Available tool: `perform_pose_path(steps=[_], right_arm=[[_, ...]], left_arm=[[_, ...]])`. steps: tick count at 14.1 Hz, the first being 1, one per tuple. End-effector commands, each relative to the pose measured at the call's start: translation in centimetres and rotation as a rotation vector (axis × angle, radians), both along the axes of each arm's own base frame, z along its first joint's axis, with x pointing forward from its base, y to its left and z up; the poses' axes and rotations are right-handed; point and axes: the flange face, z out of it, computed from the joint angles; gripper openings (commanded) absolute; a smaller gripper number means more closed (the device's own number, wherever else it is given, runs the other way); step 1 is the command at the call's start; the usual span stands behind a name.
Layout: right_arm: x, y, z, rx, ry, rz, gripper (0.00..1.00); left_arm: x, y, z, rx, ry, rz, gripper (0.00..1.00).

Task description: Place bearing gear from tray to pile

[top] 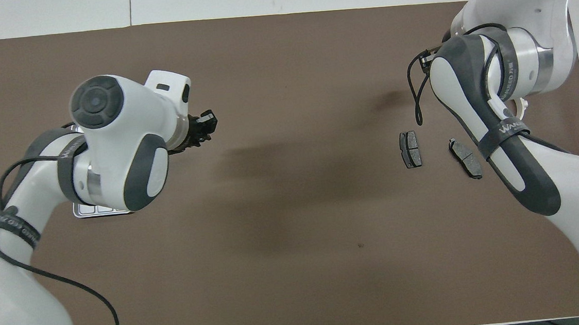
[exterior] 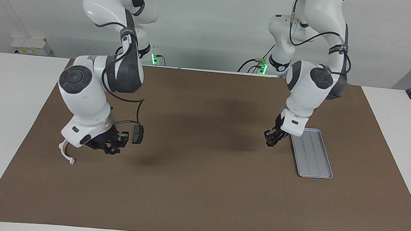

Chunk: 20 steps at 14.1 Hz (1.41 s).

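The silver ridged tray (exterior: 313, 156) lies at the left arm's end of the table and nothing shows in it; in the overhead view only its edge (top: 98, 210) shows under the arm. My left gripper (exterior: 271, 140) hangs above the mat beside the tray, toward the table's middle, shut on a small black part, the bearing gear (top: 207, 120). The pile lies at the right arm's end: a white semicircular bracket (exterior: 66, 153) and two dark brake pads (top: 410, 149) (top: 465, 158). My right gripper (exterior: 111, 146) hovers beside the pile.
A brown mat (exterior: 198, 190) covers most of the white table. The right arm's body hides part of the bracket (top: 524, 105) in the overhead view.
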Motion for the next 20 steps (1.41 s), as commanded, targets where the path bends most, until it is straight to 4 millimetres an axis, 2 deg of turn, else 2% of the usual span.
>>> perform_pose_path(steps=[1, 3, 5, 7, 8, 9, 11, 12, 13, 14, 15, 16, 17, 19, 20], right_arm=[[0.0, -0.6, -2.8, 0.003, -0.016, 0.025, 0.0], [0.1, -0.6, -4.3, 0.004, -0.033, 0.025, 0.0], [-0.2, -0.6, -6.0, 0.007, -0.068, 0.026, 0.0], [-0.4, -0.4, -6.6, 0.01, -0.076, 0.024, 0.0], [-0.4, -0.3, -6.9, 0.011, -0.073, 0.023, 0.0], [-0.5, -0.3, -7.1, 0.011, -0.071, 0.022, 0.0], [-0.5, -0.2, -7.1, 0.012, -0.07, 0.022, 0.0], [-0.5, -0.2, -7.1, 0.012, -0.068, 0.021, 0.0], [-0.5, 0.0, -6.9, 0.013, -0.068, 0.015, 0.36], [-0.6, 0.3, -6.9, 0.014, -0.065, 0.002, 0.84], [-0.6, 0.5, -6.1, 0.014, -0.065, -0.001, 0.97], [-0.9, 1.3, -5.1, 0.014, -0.052, 0.002, 1.0], [-1.4, 2.8, -3.1, 0.012, -0.025, -0.009, 1.0], [-3.1, 7.4, 1.7, 0.007, 0.028, -0.084, 1.0], [-4.2, 10.5, 4.1, 0.007, 0.048, -0.155, 1.0]], left_arm=[[-0.7, -1.8, -3.9, 0.067, 0.028, -0.005, 0.14], [-2.8, -1.5, -6.0, 0.062, 0.02, -0.017, 0.14], [-3.2, -1.5, -6.3, 0.06, 0.016, -0.017, 0.14], [-3.3, -1.6, -6.4, 0.055, 0.01, -0.016, 0.15], [-3.4, -1.4, -6.5, 0.06, 0.016, -0.014, 0.29], [-3.2, -1.2, -6.3, 0.062, 0.018, -0.01, 0.99], [-1.4, -0.2, -4.3, 0.073, 0.025, 0.016, 1.0], [-0.5, 1.5, -3.4, 0.097, 0.041, 0.043, 1.0], [0.2, 3.7, -1.0, 0.105, 0.033, 0.071, 1.0], [0.3, 5.7, 1.4, 0.102, 0.02, 0.097, 1.0], [0.7, 8.6, 3.9, 0.092, 0.012, 0.139, 1.0], [0.7, 10.6, 6.0, 0.091, 0.015, 0.145, 1.0], [0.6, 13.0, 7.8, 0.095, 0.029, 0.131, 1.0], [0.7, 19.0, 10.6, 0.101, 0.058, 0.082, 1.0], [0.6, 20.7, 11.1, 0.103, 0.074, 0.046, 1.0]])
